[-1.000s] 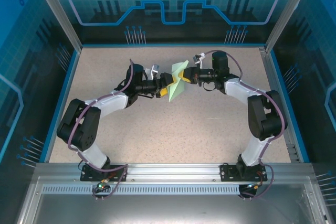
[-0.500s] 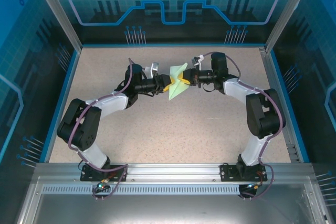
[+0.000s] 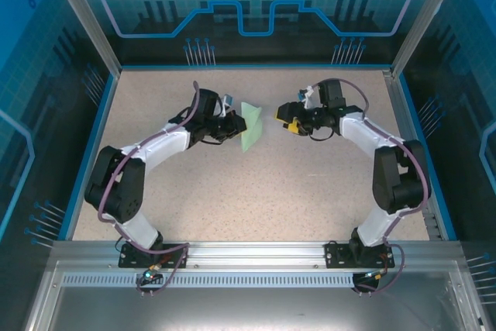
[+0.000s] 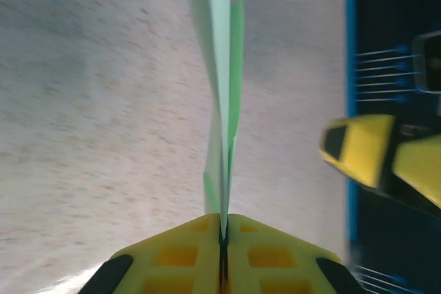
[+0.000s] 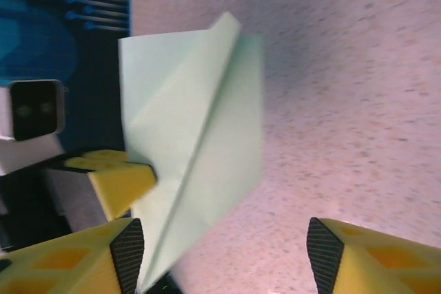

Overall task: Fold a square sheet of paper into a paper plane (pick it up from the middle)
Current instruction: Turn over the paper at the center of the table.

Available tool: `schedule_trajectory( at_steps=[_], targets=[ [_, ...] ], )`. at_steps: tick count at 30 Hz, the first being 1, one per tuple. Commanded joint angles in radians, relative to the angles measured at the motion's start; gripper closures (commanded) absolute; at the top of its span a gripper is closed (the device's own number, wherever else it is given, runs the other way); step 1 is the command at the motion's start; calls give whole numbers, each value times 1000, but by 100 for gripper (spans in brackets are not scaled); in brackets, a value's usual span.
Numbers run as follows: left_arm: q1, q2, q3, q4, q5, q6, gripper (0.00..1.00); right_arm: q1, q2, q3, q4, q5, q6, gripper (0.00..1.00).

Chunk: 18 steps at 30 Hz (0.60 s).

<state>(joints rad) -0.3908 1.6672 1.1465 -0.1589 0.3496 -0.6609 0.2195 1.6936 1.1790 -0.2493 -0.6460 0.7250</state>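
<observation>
Your left gripper (image 3: 235,124) has its yellow fingers (image 4: 186,253) pressed tight together on the paper plane (image 3: 252,125), pinching it by one edge. The plane is in the far half of the table (image 3: 256,191), about in the middle from left to right. It stands up on its side, so from above you see a broad, creased green shape with its flat face turned to the right. I cannot tell if its low edge touches the table. Your right gripper (image 3: 288,123) is just to the right of the plane, with a small gap of table between them. Its fingers (image 5: 358,253) are spread wide and hold nothing. From the right wrist you can see the plane's long fold line and one sharp corner pointing to the far side. The blue rim (image 3: 256,67) at the far edge is well apart from both grippers. On the near side, a big stretch of table lies between the two arms.
</observation>
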Motion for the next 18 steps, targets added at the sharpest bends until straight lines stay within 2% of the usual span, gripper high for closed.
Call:
schedule_trajectory(
  at_steps=[1, 5, 9, 13, 18],
  targets=[
    [-69, -35, 125, -393, -408, 252, 90, 3, -67, 11, -152, 213, -88, 27],
    [-142, 27, 241, -564, -734, 303, 90, 18, -117, -35, -147, 328, -85, 19],
    [-189, 109, 320, -654, -934, 313, 90, 24, -152, -72, -143, 405, -66, 17],
    [-220, 180, 349, -662, -989, 304, 90, 24, -179, -106, -145, 468, -39, 17],
    [-253, 285, 372, -620, -922, 275, 87, 23, -196, -139, -145, 515, -10, 17]
  ],
)
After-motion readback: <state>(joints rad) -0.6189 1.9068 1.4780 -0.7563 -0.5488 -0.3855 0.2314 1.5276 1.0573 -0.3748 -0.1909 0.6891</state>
